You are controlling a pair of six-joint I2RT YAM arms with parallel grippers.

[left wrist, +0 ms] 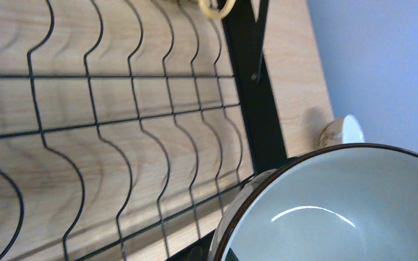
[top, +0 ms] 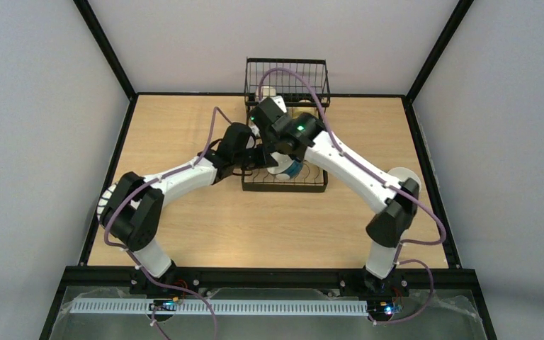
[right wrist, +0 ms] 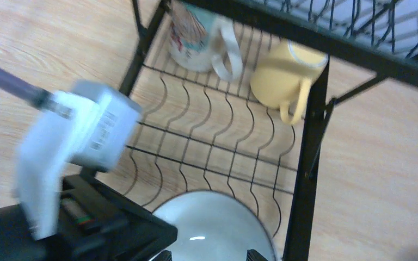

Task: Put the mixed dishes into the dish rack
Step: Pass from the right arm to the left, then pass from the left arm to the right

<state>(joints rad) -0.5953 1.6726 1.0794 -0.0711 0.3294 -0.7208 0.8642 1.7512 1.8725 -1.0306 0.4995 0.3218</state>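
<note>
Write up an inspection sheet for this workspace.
Surface: wooden table.
Job's things: dish rack at far middle; beige mug and yellow mug on its lower level; bowl over the lower level's front; pale dishes at both side edges, half hidden.
Clutter: nothing seen.
Grippers: right gripper open above the bowl; left gripper beside the bowl, closed on its rim.
Cables: purple cables, one arching over the rack's upper basket.
Surroundings: grey walls, black frame.
</note>
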